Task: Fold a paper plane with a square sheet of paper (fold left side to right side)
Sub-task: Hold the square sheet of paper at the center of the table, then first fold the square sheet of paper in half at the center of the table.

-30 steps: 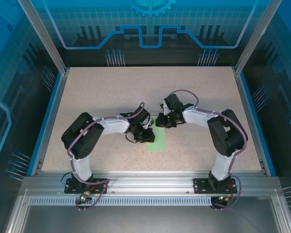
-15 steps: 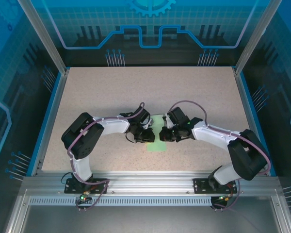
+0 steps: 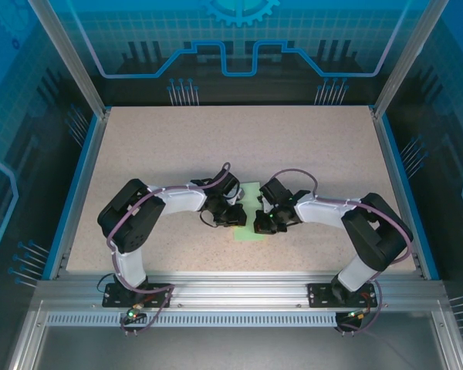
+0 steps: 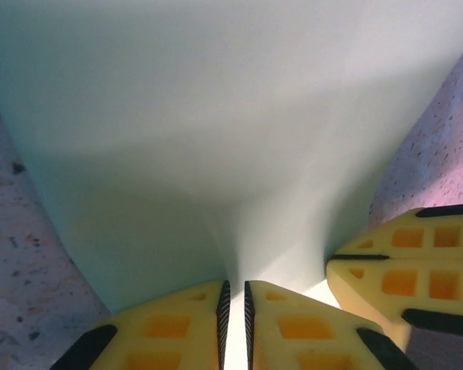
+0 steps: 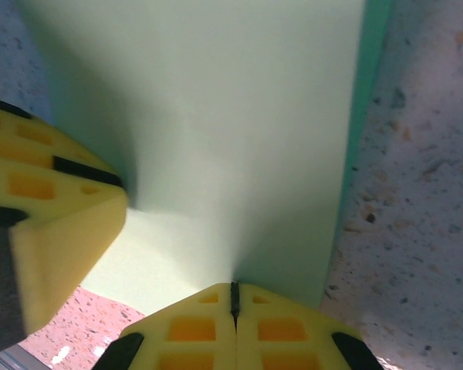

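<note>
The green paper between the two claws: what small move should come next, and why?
Probably slide the shut right gripper along the paper to press it flat. Its tips rest on the paper, a second layer peeks out at the right edge, and the left gripper is part open over the paper nearby.

There was one pale mint-green sheet of thin paper (image 3: 248,233) at mid-frame, one speckled beige tabletop (image 3: 239,139), two white-and-black jointed robot arms, left arm (image 3: 170,202) and right arm (image 3: 332,210), and two yellow-fingered grippers, left gripper (image 4: 234,287) and right gripper (image 5: 234,288).
</note>
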Tool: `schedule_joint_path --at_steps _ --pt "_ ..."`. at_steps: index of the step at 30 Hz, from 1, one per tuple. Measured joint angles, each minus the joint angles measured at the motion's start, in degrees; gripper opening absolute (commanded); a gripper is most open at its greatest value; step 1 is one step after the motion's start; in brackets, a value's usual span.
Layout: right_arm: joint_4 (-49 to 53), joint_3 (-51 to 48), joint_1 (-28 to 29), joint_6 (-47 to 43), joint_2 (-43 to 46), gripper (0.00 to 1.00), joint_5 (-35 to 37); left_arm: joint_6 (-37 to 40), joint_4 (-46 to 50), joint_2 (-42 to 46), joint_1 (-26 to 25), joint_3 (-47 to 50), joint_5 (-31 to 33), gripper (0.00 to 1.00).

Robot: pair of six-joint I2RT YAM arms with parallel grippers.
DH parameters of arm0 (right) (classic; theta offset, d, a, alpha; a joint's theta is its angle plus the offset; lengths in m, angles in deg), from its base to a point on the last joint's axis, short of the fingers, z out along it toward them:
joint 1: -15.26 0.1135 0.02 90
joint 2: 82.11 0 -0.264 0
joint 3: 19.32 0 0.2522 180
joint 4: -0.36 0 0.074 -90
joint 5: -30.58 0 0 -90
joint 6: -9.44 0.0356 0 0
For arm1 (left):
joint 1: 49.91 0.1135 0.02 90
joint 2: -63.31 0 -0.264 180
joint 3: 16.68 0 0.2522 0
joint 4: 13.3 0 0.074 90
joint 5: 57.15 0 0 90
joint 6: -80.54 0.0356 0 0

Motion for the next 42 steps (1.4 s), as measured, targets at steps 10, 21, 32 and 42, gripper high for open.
schedule_joint_path --at_steps 10,21,32,42 --pt "-0.1 -0.2 0.0 0.2 0.0 0.03 0.2 0.2 2.9 0.0 1.3 -4.2 0.6 0.19" --pt "0.4 0.2 0.0 0.1 -0.5 0.03 0.2 1.7 2.4 -2.8 2.4 -6.5 2.2 0.12" --pt "1.5 1.0 0.0 -0.3 -1.0 0.02 0.3 1.7 -2.9 -3.2 4.1 -3.6 2.4 0.08" --pt "2.5 1.7 0.0 -1.0 -1.6 0.02 0.4 1.3 -7.4 -3.2 5.5 -1.3 -0.4 0.07"
